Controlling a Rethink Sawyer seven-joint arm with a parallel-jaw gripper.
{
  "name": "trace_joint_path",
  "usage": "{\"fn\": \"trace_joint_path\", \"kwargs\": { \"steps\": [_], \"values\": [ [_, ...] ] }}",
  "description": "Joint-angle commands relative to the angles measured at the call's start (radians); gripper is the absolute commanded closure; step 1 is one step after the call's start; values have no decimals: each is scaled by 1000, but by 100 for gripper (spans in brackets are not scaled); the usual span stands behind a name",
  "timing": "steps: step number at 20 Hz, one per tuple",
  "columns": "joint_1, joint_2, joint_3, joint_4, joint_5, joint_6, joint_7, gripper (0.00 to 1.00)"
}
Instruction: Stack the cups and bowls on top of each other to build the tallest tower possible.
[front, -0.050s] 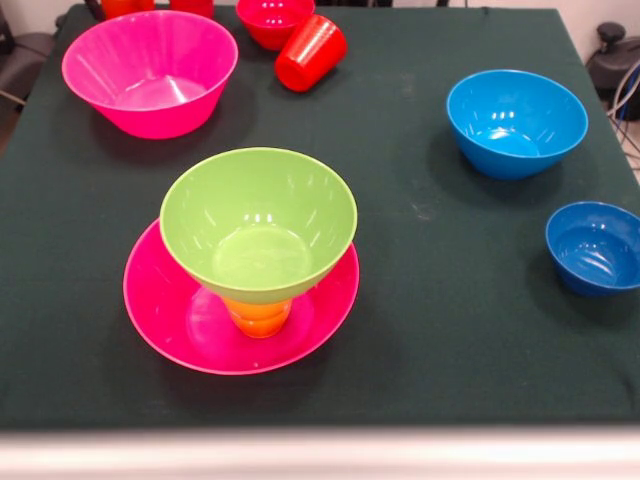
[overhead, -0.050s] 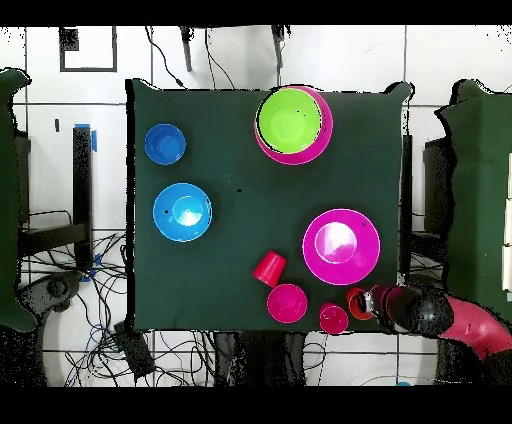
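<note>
Nearest the camera in the front view stands the tower (front, -0.050s: 245, 270): a wide pink bowl (front, -0.050s: 170, 325) on the dark green table (front, -0.050s: 440, 340), a yellow-orange cup (front, -0.050s: 257, 316) upright in its middle, and a lime green bowl (front, -0.050s: 258, 222) resting on the cup. To the right sit a small dark blue bowl (front, -0.050s: 596, 247) and, farther back, a light blue bowl (front, -0.050s: 516, 122), apart from each other. At the far left is a second large pink bowl (front, -0.050s: 150, 72); near it a red cup (front, -0.050s: 311, 52) lies tipped on its side, touching a small red bowl (front, -0.050s: 274, 20).

From overhead, the tower (overhead, -0.050s: 292, 123) sits near one table edge, both blue bowls well to its left. The gripper (overhead, -0.050s: 358, 303) is at the opposite edge, right at an upright red cup (overhead, -0.050s: 357, 300), just beside another (overhead, -0.050s: 333, 318); I cannot tell how far it is open or whether it grips.
</note>
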Motion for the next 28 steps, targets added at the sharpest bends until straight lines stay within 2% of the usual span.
{"fn": "trace_joint_path", "kwargs": {
  "steps": [1, 8, 13, 14, 28],
  "values": [
    [11, 114, 54, -100, -115, -83, -221, 0],
    [3, 178, 56, -141, -152, -103, -222, 0],
    [15, 166, 42, -142, -181, -123, -188, 0],
    [17, 162, 38, -140, -189, -131, -180, 100],
    [30, 146, 46, -137, -187, -106, -188, 100]
  ]
}}
